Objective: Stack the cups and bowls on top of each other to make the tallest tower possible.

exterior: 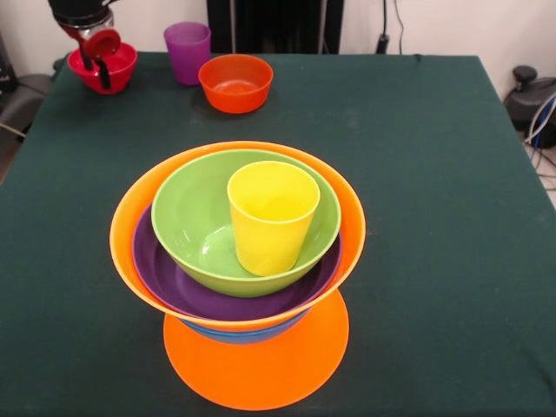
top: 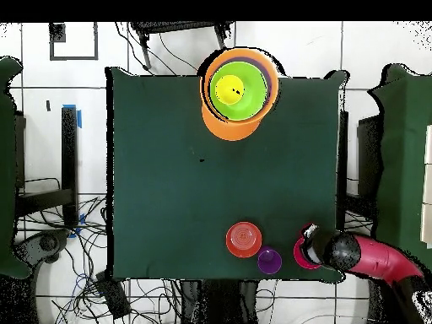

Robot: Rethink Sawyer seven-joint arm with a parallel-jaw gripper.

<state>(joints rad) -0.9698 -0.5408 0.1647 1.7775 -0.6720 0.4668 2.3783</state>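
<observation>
The tower stands at the table's near middle: an upturned large orange bowl, a blue bowl, a second large orange bowl, the shallow purple bowl, the green bowl and the yellow cup upright on top. It also shows in the overhead view. My gripper is at the far left corner, open, its tips astride the near wall of the pink-red bowl. The purple cup and the small orange-red bowl stand beside it. The teal bowl is out of view.
The dark green table has its far edge just behind the pink-red bowl and the purple cup. In the overhead view my arm reaches in over the table's corner next to the pink-red bowl.
</observation>
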